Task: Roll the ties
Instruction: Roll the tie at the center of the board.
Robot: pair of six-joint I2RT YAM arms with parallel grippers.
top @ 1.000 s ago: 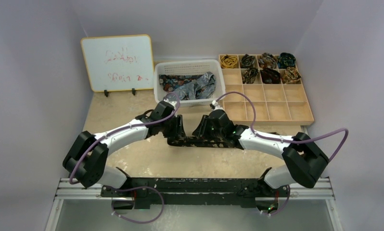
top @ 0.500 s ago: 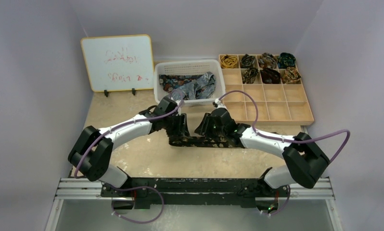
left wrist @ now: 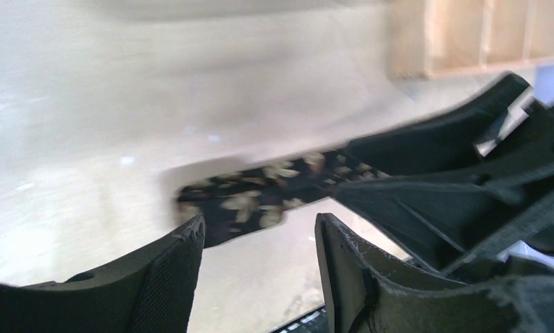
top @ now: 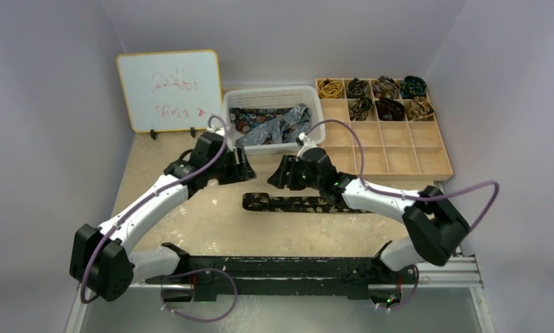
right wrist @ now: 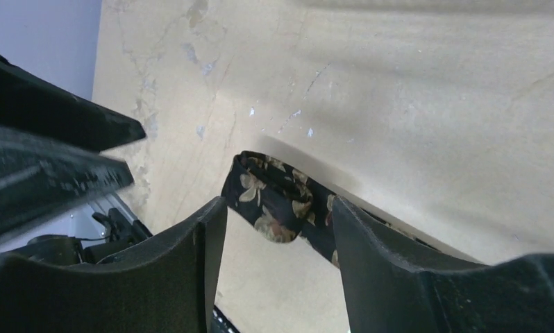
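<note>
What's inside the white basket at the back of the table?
The white basket holds a heap of loose ties, dark patterned and grey-blue. Their number and the basket's floor are covered.

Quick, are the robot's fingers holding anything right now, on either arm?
Left gripper: open, holding nothing.
Right gripper: open, holding nothing; the dark patterned tie lies loose beneath it.

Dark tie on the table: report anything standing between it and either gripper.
Nothing visible does. The dark tie lies flat on the table. The left gripper and right gripper hover well above it, jaws apart and empty, with only open air between.
</note>
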